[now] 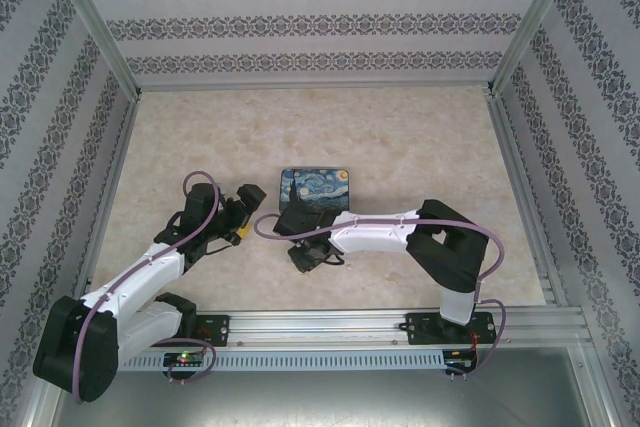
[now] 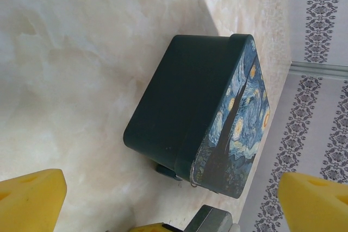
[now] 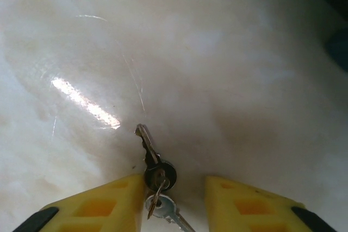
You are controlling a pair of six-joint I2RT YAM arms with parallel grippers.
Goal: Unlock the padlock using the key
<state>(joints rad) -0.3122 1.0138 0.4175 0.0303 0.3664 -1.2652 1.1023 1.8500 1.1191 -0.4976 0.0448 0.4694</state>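
Two small silvery keys on one ring lie on the marble table between my right gripper's (image 3: 174, 206) yellow fingers. The upper key (image 3: 148, 146) points away from the wrist. Its round head rests against the left finger (image 3: 103, 205), while the right finger (image 3: 244, 205) stands clear of it, so the jaws are open. A small bluish-grey lump, apparently the padlock (image 2: 167, 171), sits at the lower edge of the Starry Night case (image 2: 187, 112). My left gripper (image 2: 174, 191) is wide open and holds nothing, a short way left of the case.
The painted case (image 1: 316, 190) lies flat near the table's middle, with my right gripper (image 1: 303, 252) just in front of it and my left gripper (image 1: 243, 217) at its left. Patterned walls and metal rails (image 1: 510, 162) enclose the table.
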